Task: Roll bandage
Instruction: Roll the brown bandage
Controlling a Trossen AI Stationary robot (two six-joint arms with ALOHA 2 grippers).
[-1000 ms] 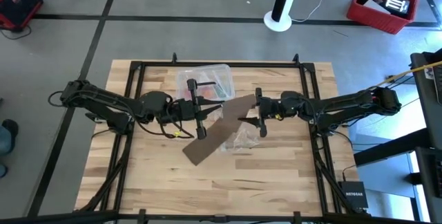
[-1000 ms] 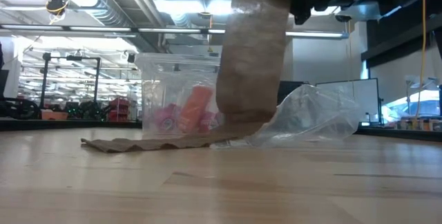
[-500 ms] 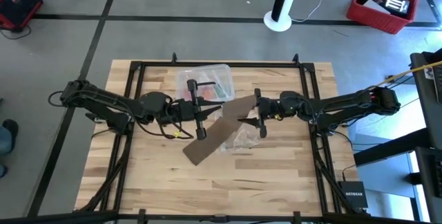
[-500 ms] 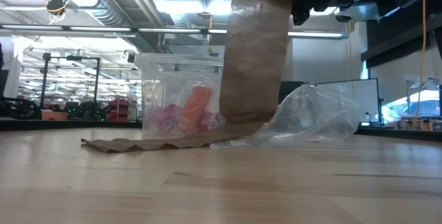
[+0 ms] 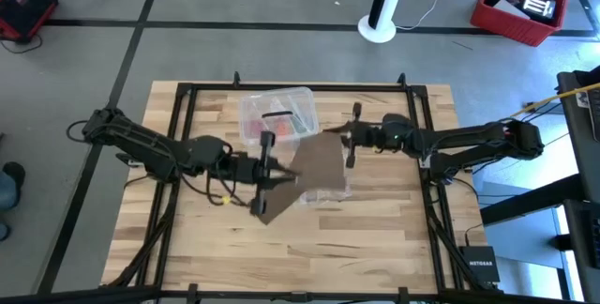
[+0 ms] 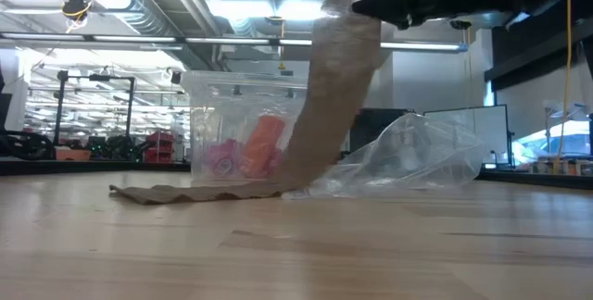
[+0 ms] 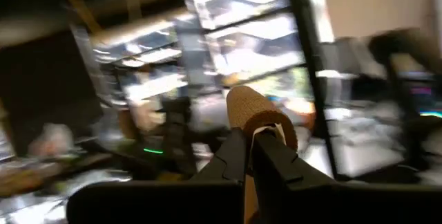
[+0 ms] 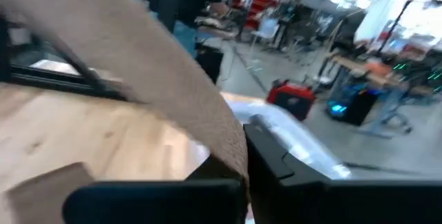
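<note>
Since a second ago the right pincer has snapped shut on the edge of the bandage partway up and shifted slightly toward the far edge of the table, while the left pincer has swung nearer the front, carrying its end with it. That left pincer is closed too, and its wrist view shows a small tight roll of tan fabric pinched between its fingers. Between the two pincers the strip now spreads wider in the high view; in the low view it slopes up from the table at a slant to the right pincer, where before it hung almost straight. Its lower end lies flat on the wood in front of the clear plastic box, with the crinkled plastic bag just beside it.

With the lower end still loose, rolling looks only begun: most of the length is unrolled. Winding further probably calls for tension along the strip.
</note>
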